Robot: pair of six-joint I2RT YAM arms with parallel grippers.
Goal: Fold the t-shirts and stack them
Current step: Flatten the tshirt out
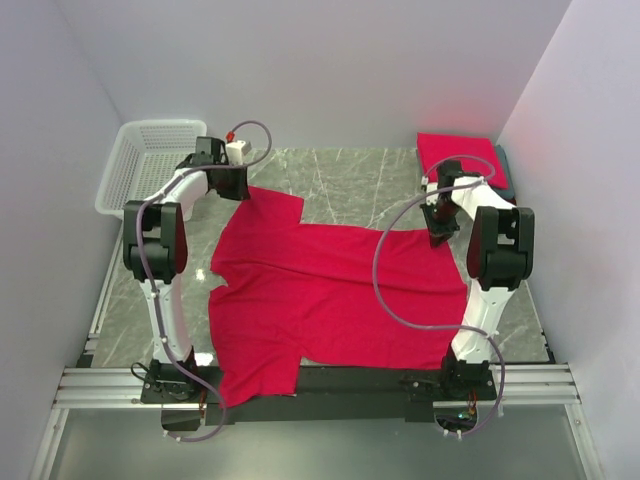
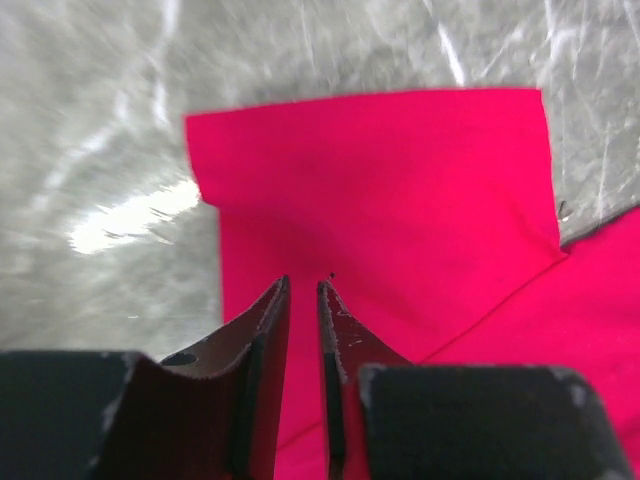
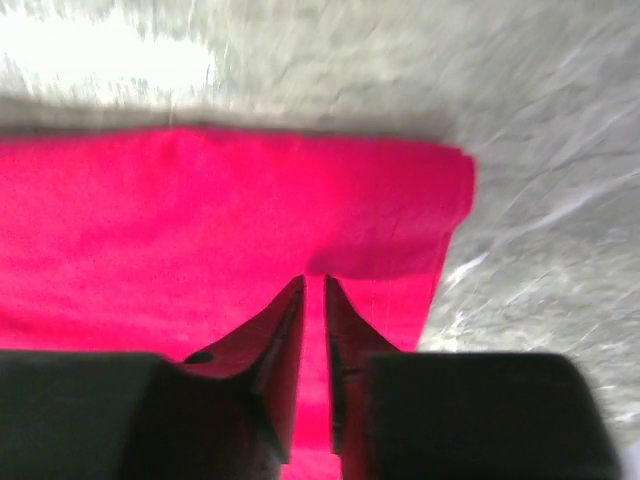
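Crimson soft-cloth t-shirt (image 1: 330,290) lies spread across the grey marble-look table (image 1: 350,175), near sleeve drooping over the front edge. It's light and limp and it'll sag, so pinch sleeve and hem corners. Left gripper (image 2: 303,285) over the far sleeve, right gripper (image 3: 313,282) at the hem: jaws nearly together, can't tell if they're gripping.

Crimson t-shirt sleeve (image 2: 380,190) lying flat on grey marble table (image 2: 100,120), left gripper (image 2: 303,284) sitting over the cloth, dark fingers showing only a narrow slit between them
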